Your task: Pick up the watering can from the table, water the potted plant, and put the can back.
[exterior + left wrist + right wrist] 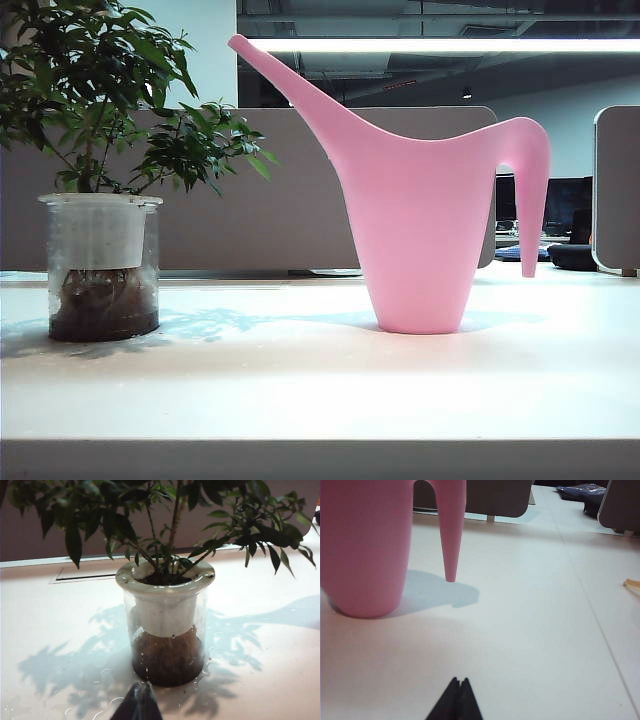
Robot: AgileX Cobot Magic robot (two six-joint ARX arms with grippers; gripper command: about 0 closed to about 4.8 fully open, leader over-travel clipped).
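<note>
While the watering can point(415, 235) stands mid-frame on the table point(300, 390), both claws, left point(136, 702) and right point(457, 700), sit pinched together and empty; grabbing its thin handle off-centre could tip it toward the potted plant point(100, 200) at left.

A grey-brown partition panel point(300, 190) with rounded corners runs across the middle of the frame, and a second one point(617, 190) stands at the right edge. Along the top, a long strip light point(440, 45) glows under a dark ceiling of exposed ducts. Through the gap at right, a dark monitor point(560, 205) and a blue bundle point(520, 253) sit on a far desk.
</note>
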